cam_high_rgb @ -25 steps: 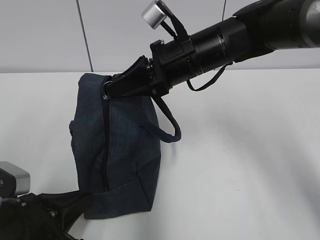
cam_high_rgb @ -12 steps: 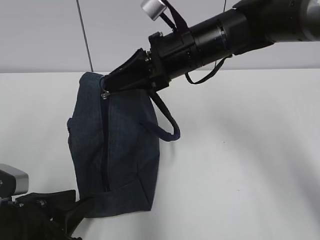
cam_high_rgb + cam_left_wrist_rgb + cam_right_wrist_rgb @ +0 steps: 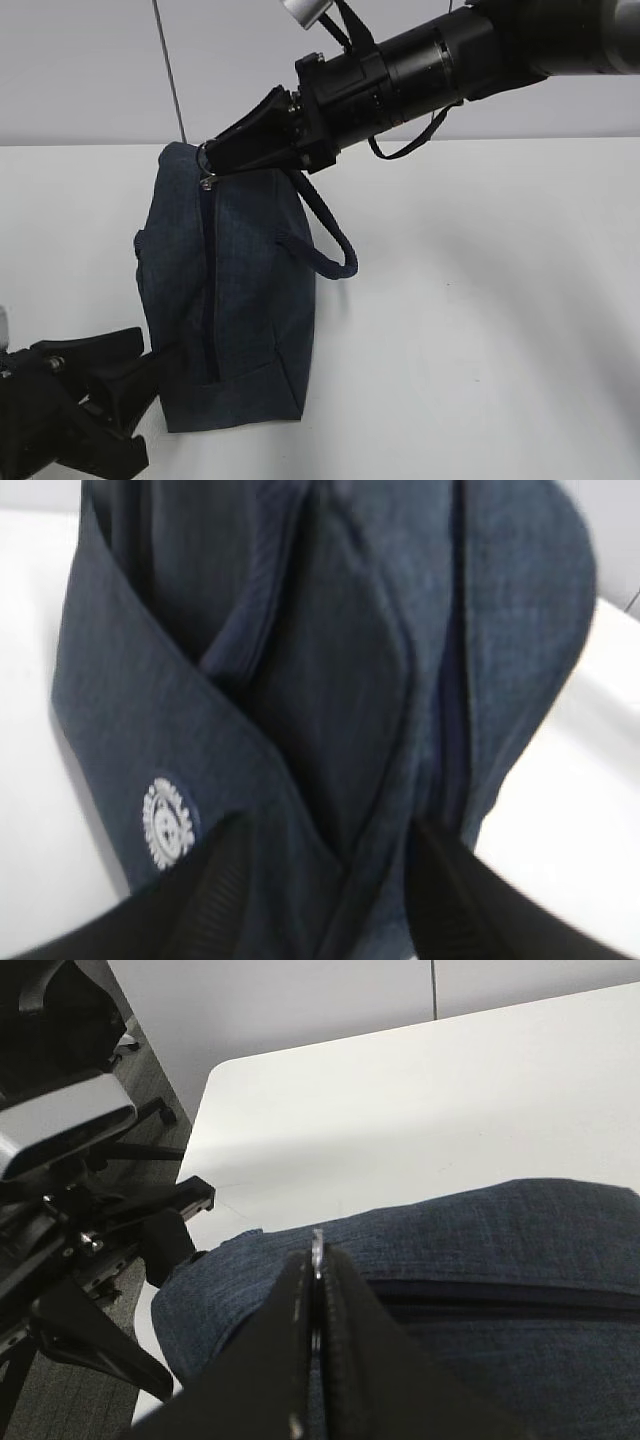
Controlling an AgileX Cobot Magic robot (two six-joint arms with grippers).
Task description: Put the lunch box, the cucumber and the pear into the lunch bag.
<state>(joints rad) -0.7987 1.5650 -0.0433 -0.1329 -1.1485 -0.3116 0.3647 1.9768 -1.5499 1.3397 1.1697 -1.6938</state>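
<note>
Right gripper [image 3: 210, 160] clenched on bag's [image 3: 250, 300] ring pull [image 3: 208, 172], left gripper [image 3: 320, 880] released: unanchored bag may lift, zipper stalling.

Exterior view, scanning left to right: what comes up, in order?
Left gripper at the lower left edge → lunch bag → its loop handle hanging off the right side → right arm, whose gripper reaches back to the bag's top.

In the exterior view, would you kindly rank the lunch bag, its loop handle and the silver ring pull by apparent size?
1. lunch bag, by far the largest.
2. loop handle, a thin strap hanging off the bag's right side.
3. silver ring pull, smallest, pinched in the right gripper at the bag's top.
</note>
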